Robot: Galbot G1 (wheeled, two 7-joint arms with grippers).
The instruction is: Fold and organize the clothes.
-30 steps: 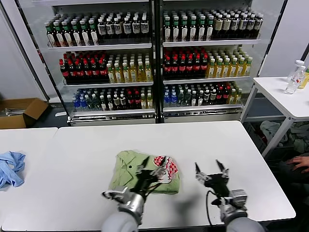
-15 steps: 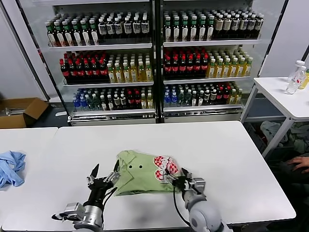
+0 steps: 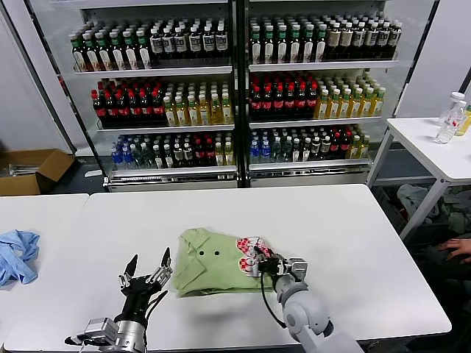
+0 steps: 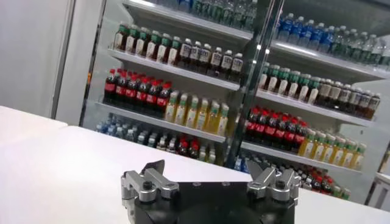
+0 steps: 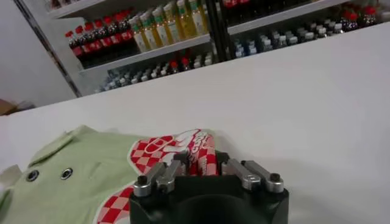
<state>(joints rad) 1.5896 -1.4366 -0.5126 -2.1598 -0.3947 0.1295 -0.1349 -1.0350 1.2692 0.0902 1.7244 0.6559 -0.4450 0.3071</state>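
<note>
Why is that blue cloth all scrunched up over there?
The blue cloth lies crumpled at the far left table's edge, unfolded, unlike the green shirt, which sits folded mid-table. The right gripper is at the shirt's printed patch; the left gripper hovers open beside it.

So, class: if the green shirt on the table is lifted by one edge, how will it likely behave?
The shirt would probably droop and unfold, since its folded layers look soft and rumpled. It is likely light for its size, being thin cloth. Pushed, it would probably bunch rather than slide whole; the right end effector sits at its printed edge.
</note>
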